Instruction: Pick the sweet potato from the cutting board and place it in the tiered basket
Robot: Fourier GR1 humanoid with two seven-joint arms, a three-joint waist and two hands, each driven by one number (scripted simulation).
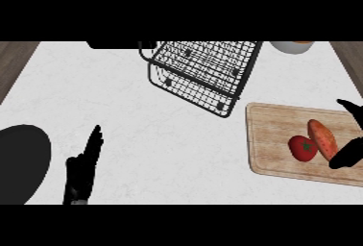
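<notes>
Looking down, I've got the sweet potato (322, 138) lying on the wooden cutting board (276, 139) at the right, a tapered orange thing with a smooth round tomato (303, 148) touching its left side. My right hand (347, 154) sits at the potato's right edge; can't tell if it's gripping. Left hand (86, 158) rests near left, fingers straight, holding nothing. Black wire tiered basket (202, 72) stands far centre, apart from the board. Dark round plate (21, 161) at left edge, pale bowl (292, 46) far right, on the speckled white counter (170, 139).
</notes>
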